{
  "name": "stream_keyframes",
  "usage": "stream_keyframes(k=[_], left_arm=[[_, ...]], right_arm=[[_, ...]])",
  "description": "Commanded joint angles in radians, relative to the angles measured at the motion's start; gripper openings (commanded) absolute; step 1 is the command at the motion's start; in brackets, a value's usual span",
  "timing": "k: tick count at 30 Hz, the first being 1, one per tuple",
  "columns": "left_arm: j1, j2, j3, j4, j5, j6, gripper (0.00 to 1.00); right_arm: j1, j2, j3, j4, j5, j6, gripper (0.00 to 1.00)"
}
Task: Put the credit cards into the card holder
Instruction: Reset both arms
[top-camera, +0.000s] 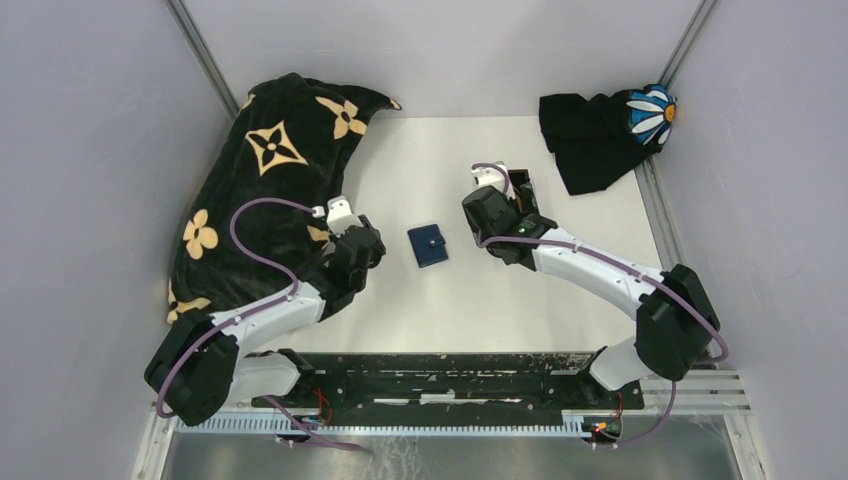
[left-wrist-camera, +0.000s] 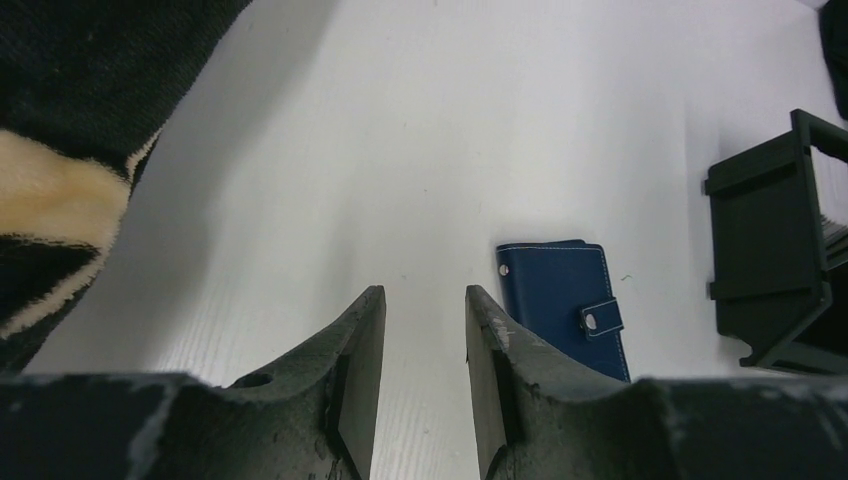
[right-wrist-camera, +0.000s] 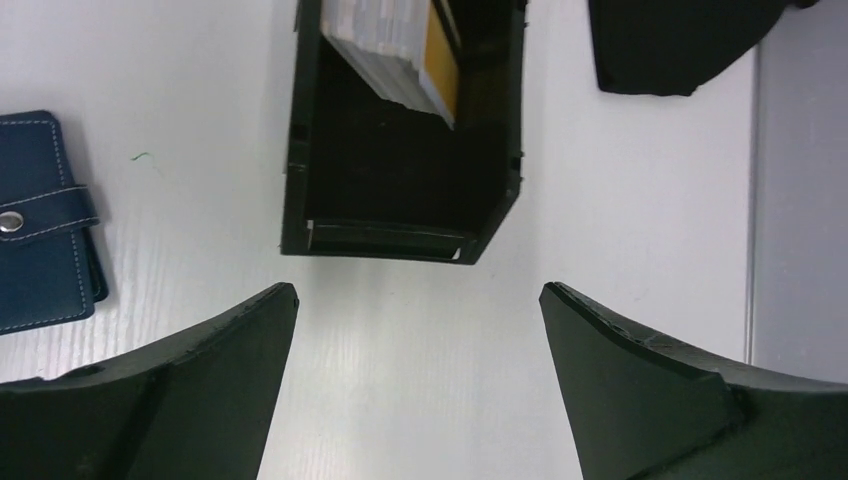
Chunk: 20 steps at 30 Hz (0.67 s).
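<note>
White table (top-camera: 450, 310) with a patterned blanket (top-camera: 260, 190) at its left. The left gripper (left-wrist-camera: 425, 385), jaws narrowly parted, and the right gripper (right-wrist-camera: 415, 345), jaws spread wide, are both empty. A black tray (right-wrist-camera: 300, 150) before the right gripper holds the stacked cards (right-wrist-camera: 390, 50) at its far end; the blue wallet (top-camera: 428, 245) lies closed between the grippers.

Right wrist: card holder (right-wrist-camera: 40, 225) cut by left edge, credit cards (right-wrist-camera: 385, 50) by top edge. Left wrist: card holder corner behind right claw.
</note>
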Motion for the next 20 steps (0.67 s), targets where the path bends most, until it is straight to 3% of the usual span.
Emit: stream_keyframes(k=[1,12,20], left_arm=[[0.002,0.027,0.043,0.024,-0.075,0.115,0.43],[0.002,0.068,-0.017,0.202,-0.094,0.274,0.43],[0.002,0.070,-0.032,0.237,-0.099,0.286,0.43]], right_arm=[[-0.002,-0.095,-0.046,0.107,0.130,-0.015,1.00],[-0.010,-0.166,-0.140,0.209,0.162,-0.010,1.00],[-0.022,-0.308,-0.272,0.341,0.151,-0.045,1.00]])
